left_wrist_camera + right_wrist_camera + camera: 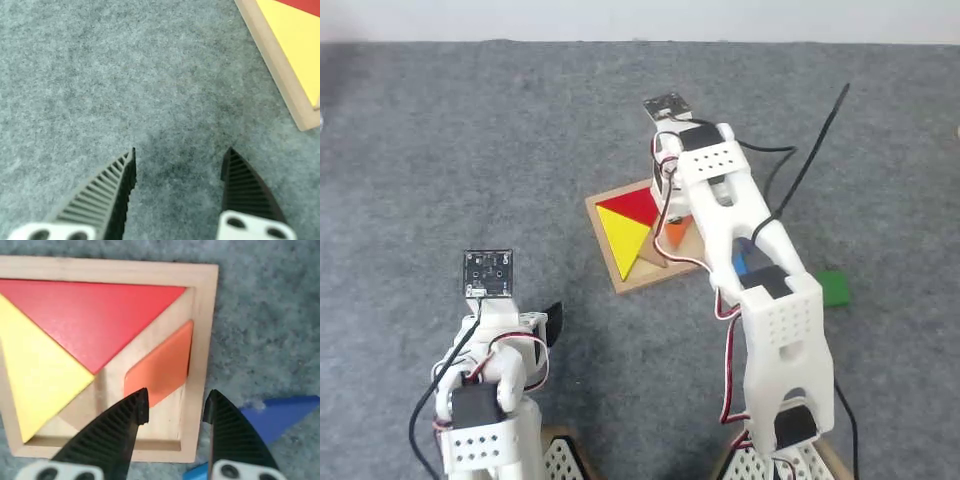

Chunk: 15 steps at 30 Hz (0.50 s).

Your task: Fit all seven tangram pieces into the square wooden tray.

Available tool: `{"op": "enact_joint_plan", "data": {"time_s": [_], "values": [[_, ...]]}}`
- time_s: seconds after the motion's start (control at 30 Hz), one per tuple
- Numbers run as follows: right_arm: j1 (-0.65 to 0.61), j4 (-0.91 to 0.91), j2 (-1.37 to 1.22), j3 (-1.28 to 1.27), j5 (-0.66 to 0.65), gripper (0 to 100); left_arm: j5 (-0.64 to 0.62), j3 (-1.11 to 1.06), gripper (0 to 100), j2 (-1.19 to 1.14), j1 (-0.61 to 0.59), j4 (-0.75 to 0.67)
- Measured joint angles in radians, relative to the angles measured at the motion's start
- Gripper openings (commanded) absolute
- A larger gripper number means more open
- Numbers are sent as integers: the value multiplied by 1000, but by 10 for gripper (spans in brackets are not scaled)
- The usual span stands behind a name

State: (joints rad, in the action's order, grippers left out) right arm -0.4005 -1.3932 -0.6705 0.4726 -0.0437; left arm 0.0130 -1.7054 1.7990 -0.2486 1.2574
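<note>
The right wrist view shows 4 pieces in the tray (202, 340): 1 red triangle (95, 315), 1 yellow triangle (35, 370), 1 tan piece and 1 orange piece (162, 367), whose long axis runs parallel to the red triangle's edge. 2 blue pieces lie just outside. The high view adds 1 green piece (834, 288) on the bench (470, 150). The right hand (176, 407) hangs released over the tray rim. The left hand (180, 162) is released over the bench.

High cam: fixed, steep look down over whole table (410, 150), far off. L wrist cam: v. close to table top, tray (272, 50) corner at frame edge. R wrist cam: close, straight down onto tray. Tray shared by all 3.
</note>
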Motion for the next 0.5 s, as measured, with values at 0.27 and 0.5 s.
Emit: {"op": "enact_joint_plan", "data": {"time_s": [0.27,0.5], "values": [[0,34,-74,18,-34,191,0,0,271,0,0,0],[3,11,-164,184,-49,191,0,0,271,0,0,0]]}}
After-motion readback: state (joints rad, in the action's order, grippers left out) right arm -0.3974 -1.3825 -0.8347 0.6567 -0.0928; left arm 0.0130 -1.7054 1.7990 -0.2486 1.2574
